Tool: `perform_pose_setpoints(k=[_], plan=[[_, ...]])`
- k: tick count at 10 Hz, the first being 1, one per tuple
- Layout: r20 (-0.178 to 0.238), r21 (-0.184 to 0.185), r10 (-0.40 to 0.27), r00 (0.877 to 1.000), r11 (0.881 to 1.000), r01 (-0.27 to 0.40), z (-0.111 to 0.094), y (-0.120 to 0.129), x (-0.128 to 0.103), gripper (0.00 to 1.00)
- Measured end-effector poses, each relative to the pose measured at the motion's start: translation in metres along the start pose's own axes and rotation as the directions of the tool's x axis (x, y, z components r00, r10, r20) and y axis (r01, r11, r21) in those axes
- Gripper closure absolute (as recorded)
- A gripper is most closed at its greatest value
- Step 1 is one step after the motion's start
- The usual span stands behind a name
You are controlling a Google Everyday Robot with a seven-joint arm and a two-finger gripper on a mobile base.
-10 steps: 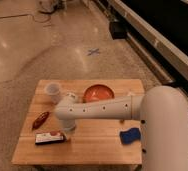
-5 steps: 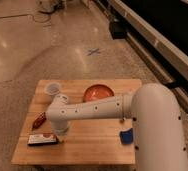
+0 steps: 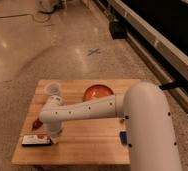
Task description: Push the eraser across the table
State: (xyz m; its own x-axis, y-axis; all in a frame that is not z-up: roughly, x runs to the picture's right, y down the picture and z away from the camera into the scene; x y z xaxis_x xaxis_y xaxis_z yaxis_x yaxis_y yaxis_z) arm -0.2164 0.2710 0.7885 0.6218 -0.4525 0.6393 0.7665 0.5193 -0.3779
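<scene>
The eraser point(image 3: 35, 141), a flat black block with a white top and a red mark, lies near the front left corner of the light wooden table point(image 3: 87, 150). My gripper point(image 3: 52, 137) points down at the eraser's right end and seems to touch it. My white arm point(image 3: 92, 111) reaches across the table from the right and leaves the gripper's tips in sight.
An orange bowl point(image 3: 97, 92) and a white cup point(image 3: 53, 90) stand at the table's back. A small red pepper-shaped item point(image 3: 37, 124) lies just behind the eraser. A blue sponge-like block point(image 3: 123, 137) lies at the right edge. Shiny floor lies all around.
My arm has swung left toward the front left corner, and the eraser has slid left along the front of the table with it.
</scene>
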Motion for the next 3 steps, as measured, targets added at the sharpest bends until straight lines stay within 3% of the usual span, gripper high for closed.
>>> perform_pose_setpoints(k=[1, 3], plan=[[0.0, 0.001, 0.002, 1.0, 1.0, -0.002, -0.0002, 0.0004, 0.0011, 0.97], [0.0, 0.001, 0.003, 1.0, 1.0, -0.003, -0.0003, 0.0006, 0.0015, 0.81]])
